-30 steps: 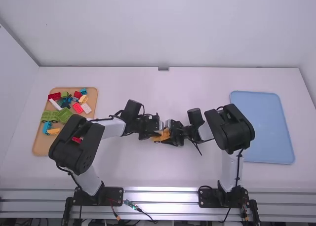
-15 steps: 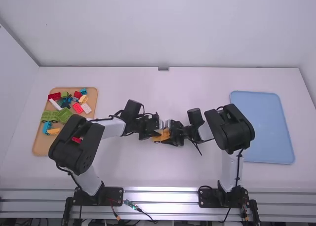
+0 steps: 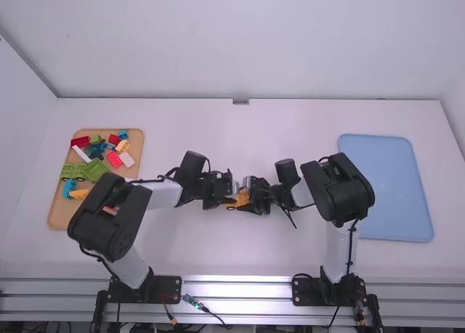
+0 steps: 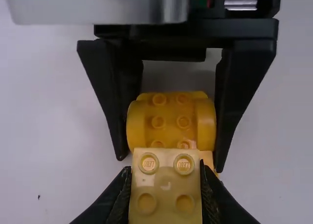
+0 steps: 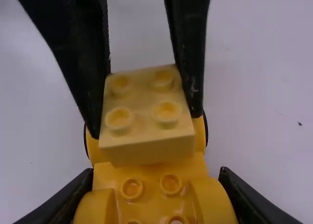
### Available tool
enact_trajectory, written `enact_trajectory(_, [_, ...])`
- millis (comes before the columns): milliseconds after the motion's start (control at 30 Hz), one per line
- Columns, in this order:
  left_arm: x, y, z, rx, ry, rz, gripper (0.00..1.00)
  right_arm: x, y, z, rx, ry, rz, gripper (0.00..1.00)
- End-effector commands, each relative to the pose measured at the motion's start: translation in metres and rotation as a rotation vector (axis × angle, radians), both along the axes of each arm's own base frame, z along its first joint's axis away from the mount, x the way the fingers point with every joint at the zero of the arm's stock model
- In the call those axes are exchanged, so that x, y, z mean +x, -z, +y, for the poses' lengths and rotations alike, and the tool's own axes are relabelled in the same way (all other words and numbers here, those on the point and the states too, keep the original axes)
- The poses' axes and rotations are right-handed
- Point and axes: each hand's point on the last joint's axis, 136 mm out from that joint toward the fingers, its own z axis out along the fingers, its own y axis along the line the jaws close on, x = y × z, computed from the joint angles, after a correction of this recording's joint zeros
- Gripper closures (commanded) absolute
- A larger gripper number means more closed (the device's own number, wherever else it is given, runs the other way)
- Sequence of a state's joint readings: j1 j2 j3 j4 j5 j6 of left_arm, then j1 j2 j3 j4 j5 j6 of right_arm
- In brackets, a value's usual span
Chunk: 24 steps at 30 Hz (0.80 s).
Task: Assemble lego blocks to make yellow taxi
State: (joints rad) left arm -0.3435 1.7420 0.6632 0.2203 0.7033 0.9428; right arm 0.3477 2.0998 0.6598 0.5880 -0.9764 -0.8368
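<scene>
In high view, blue tray (image 3: 396, 191); left wrist view, pale-yellow brick (image 4: 166, 189).

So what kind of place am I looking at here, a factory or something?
Probably a robotics lab or test bench: two robot arms are mounted at a white table, with a tray of toy bricks on one side and a blue tray on the other.

A matte white desk (image 3: 240, 133) spreads beneath and around the jaws. Beyond them, a plain pale-grey back wall (image 3: 240, 42) rises from its far edge, near a small grey metal fitting (image 3: 240, 101). Pale side walls stand well left (image 3: 18, 115) and right (image 3: 455, 93). Nearer than the jaws, ribbed silver metal (image 3: 236, 290) glares with light.
</scene>
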Motion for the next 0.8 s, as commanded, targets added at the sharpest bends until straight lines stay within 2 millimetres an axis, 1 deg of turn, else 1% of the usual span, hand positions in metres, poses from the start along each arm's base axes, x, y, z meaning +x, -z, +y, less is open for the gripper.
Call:
enact_trajectory(0, [-0.009, 0.009, 0.007, 0.007, -0.027, 0.025, 0.98, 0.000, 0.017, -0.006, -0.072, 0.050, 0.041, 0.60])
enact_trajectory(167, [-0.009, 0.010, 0.009, 0.000, -0.038, 0.018, 0.98, -0.002, 0.017, -0.004, -0.073, 0.043, 0.041, 0.60])
enact_trajectory(267, [-0.005, 0.012, 0.010, 0.024, -0.057, 0.010, 0.98, -0.001, 0.017, -0.005, -0.073, 0.046, 0.042, 0.60])
enact_trajectory(300, [-0.005, 0.012, 0.010, 0.025, -0.056, 0.010, 0.95, -0.001, 0.017, -0.004, -0.072, 0.045, 0.041, 0.60])
enact_trajectory(333, [-0.005, 0.012, 0.009, 0.024, -0.055, 0.010, 0.84, -0.001, 0.017, -0.004, -0.072, 0.045, 0.042, 0.60])
enact_trajectory(400, [-0.004, 0.010, 0.008, 0.019, -0.052, 0.011, 0.66, -0.002, 0.016, -0.003, -0.067, 0.039, 0.043, 0.60])
enact_trajectory(433, [-0.004, 0.010, 0.008, 0.019, -0.052, 0.011, 0.66, -0.002, 0.016, -0.003, -0.067, 0.039, 0.043, 0.60])
enact_trajectory(467, [-0.004, 0.010, 0.008, 0.020, -0.053, 0.011, 0.50, -0.002, 0.016, -0.004, -0.066, 0.040, 0.044, 0.60])
enact_trajectory(500, [-0.002, 0.009, 0.008, 0.021, -0.054, 0.007, 0.42, -0.001, 0.016, -0.005, -0.066, 0.044, 0.044, 0.60])
enact_trajectory(533, [-0.001, 0.007, 0.007, 0.017, -0.052, 0.007, 0.37, 0.000, 0.016, -0.006, -0.066, 0.047, 0.044, 0.59])
enact_trajectory(733, [0.004, -0.007, 0.008, 0.014, -0.060, 0.010, 0.28, -0.001, 0.015, -0.005, -0.064, 0.045, 0.046, 0.59])
enact_trajectory(767, [0.005, -0.013, 0.008, 0.005, -0.058, 0.007, 0.29, -0.001, 0.015, -0.005, -0.064, 0.044, 0.046, 0.59])
